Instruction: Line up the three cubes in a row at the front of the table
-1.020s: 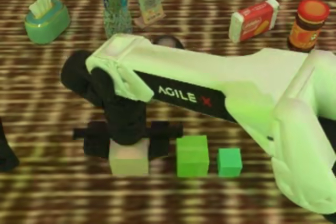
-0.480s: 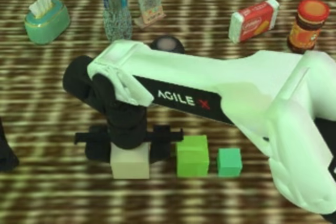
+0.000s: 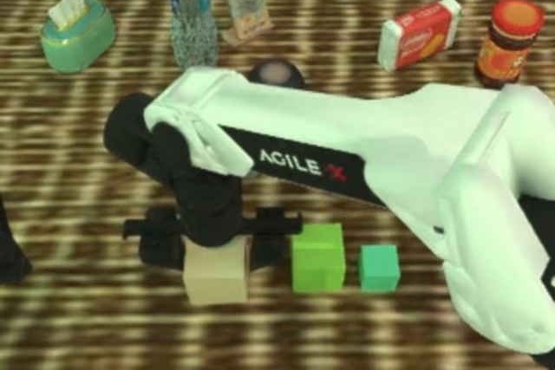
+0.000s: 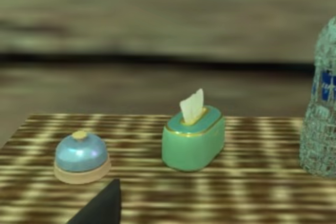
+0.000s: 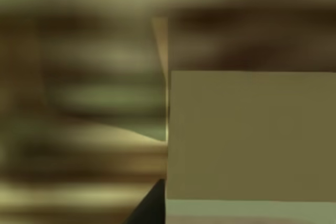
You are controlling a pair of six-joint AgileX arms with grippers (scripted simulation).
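Note:
Three cubes stand in a row near the table's (image 3: pixel 78 171) front edge: the pale beige cube (image 3: pixel 217 275) on the left, the lime-green cube (image 3: pixel 318 257) in the middle, the small teal-green cube (image 3: pixel 379 268) on the right. My right arm reaches across from the right, and its gripper (image 3: pixel 215 244) stands directly over the beige cube, shut on it, one dark finger on each side. In the right wrist view the beige cube (image 5: pixel 252 135) fills the near field, with one fingertip (image 5: pixel 153 205) against its edge. My left gripper (image 3: pixel 7 257) is parked at the left edge, open; one finger (image 4: pixel 102 205) shows.
Along the back stand a green tissue box (image 3: pixel 76 34), a clear bottle (image 3: pixel 189 6), a small card (image 3: pixel 247 4), a dark sphere (image 3: pixel 276 71), a red-and-white box (image 3: pixel 419 34) and a red-lidded jar (image 3: pixel 510 39). A bell (image 4: pixel 81 157) sits near the tissue box.
My right gripper and the beige cube have shifted slightly toward the front and right. The other two cubes have not moved.

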